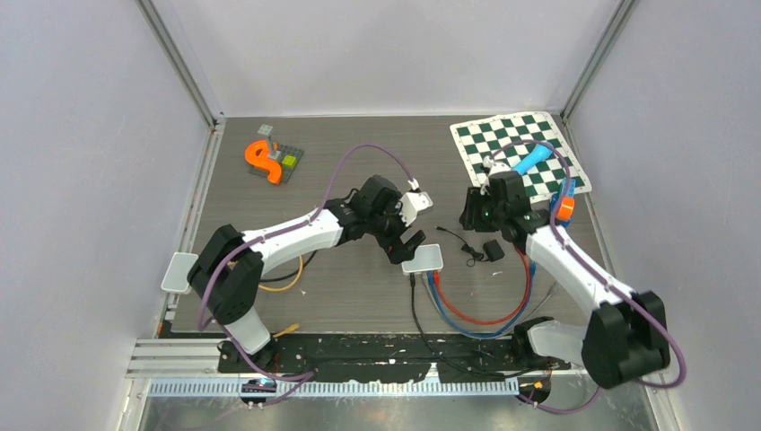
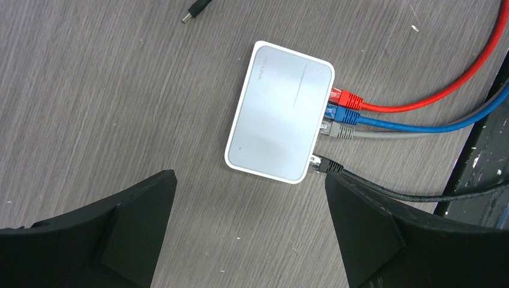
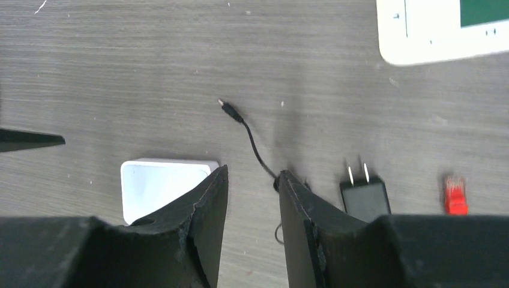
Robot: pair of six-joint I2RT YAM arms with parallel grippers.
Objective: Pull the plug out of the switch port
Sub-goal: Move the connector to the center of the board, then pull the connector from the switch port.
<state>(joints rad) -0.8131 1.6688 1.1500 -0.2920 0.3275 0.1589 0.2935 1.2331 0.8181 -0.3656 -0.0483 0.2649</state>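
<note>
Switch [image 2: 279, 114] lies on bench [image 2: 90, 90] beneath wide-spread left fingers [image 2: 120, 240]; right fingers [image 3: 201, 222], slightly parted and empty, stand near loose barrel plug [image 3: 229, 110].

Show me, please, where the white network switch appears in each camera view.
Top external: switch just right of centre.
Left wrist: switch mid-frame, slightly right.
Right wrist: switch lower left, partly hidden.
Shared landmark: the loose black barrel plug, lying near the switch.

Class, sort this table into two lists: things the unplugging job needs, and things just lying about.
Job: white switch; red cable, blue cable, grey cable, black cable plugged into it.
Lying about: chequered mat; orange S-shaped piece.
</note>
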